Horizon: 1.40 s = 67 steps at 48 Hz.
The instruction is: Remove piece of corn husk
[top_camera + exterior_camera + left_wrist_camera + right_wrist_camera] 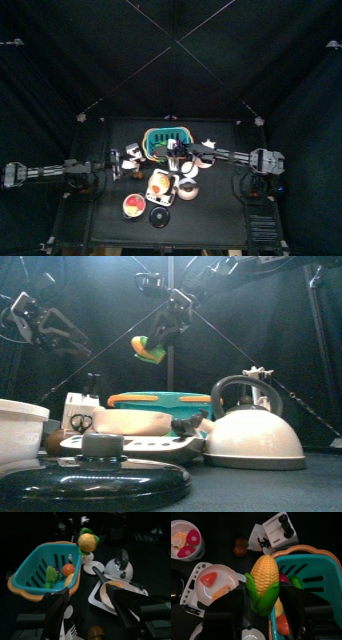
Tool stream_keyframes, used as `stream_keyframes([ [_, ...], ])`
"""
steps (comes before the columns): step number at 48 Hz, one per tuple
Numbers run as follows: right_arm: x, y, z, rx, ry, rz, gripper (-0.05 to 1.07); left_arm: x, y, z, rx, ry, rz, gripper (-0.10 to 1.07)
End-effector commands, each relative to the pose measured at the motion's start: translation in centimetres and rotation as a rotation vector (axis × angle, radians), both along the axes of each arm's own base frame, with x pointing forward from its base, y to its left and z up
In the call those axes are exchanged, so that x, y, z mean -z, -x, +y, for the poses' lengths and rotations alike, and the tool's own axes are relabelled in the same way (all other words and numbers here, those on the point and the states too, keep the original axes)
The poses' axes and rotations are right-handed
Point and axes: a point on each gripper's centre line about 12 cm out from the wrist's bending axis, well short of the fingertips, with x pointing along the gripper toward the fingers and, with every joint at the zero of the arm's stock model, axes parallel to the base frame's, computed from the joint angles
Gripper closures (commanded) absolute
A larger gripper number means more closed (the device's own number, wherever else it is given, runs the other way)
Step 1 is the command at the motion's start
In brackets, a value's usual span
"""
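Top view: the right arm is seen reaching over the teal basket [163, 141] on the black surface [221, 215], the left gripper to the left of it.

Front view: the corn [148, 349] is held high above the basket [156, 401] and kettle [250, 431].

Left wrist view: the left gripper [89, 602] fingers are spread wide, empty; the corn [87, 540] is seen beyond the basket [30, 562].

Right wrist view: the right gripper [262, 601] fingers are clamped on the green husk [263, 597] at the corn's [264, 571] base.

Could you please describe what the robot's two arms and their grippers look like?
Both arms are slim, black and jointed, with pale grey housings near their bases in the top view. The left gripper and right gripper each carry two broad, flat, matte black jaws. No markings are legible.
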Motion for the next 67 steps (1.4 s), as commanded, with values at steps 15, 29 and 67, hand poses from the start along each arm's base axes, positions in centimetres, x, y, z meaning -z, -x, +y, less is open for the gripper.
stream_keyframes([
  [15, 0.2, 1.1, 1.6, 0.01, 0.016, -0.137, 0.43, -2.9, -3.3, -0.3, 0.094, -0.029, -0.218, 0.03],
  [29, 0.9, 0.0, 3.0, -0.017, 0.003, -0.144, 0.43, -0.7, -4.9, 0.0, 0.146, -0.25, -0.155, 0.03],
  [67, 2.4, -0.6, 3.8, -0.03, -0.012, -0.111, 0.43, 1.0, -8.5, -0.3, 0.152, -0.328, -0.122, 0.04],
])
